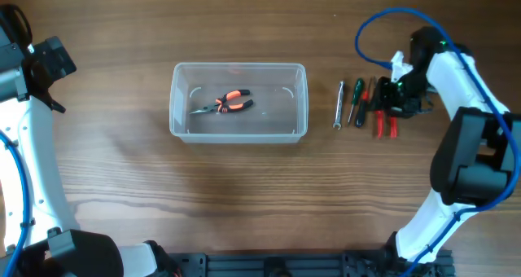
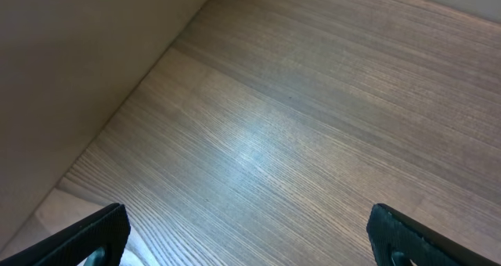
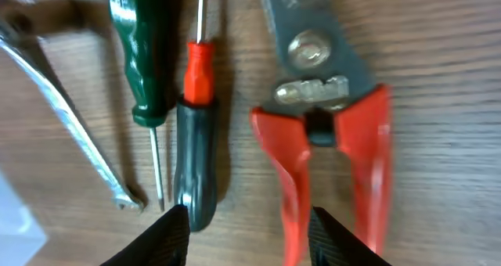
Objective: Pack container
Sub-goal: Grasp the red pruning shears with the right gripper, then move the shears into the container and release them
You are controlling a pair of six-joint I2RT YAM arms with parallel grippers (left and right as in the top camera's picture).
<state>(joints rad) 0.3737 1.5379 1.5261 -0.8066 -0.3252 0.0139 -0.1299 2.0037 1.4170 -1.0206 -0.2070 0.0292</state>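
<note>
Wooden counter (image 1: 244, 195) held the container (image 1: 238, 136) near its middle, orange-handled pliers (image 1: 225, 104) already inside. By the right edge, jaws of the right arm (image 1: 452, 73) hung spread over the red-handled cutters (image 3: 360, 149), apparently lined up to take them. Jaws of the left arm (image 1: 32, 163) stood released at the left edge.

The clear, colourless plastic rectangular container (image 1: 236, 135) stands upright and open mid-table (image 1: 244, 204), nearer the far edge, long sides parallel to it, holding orange-handled pliers (image 1: 228, 103).
</note>
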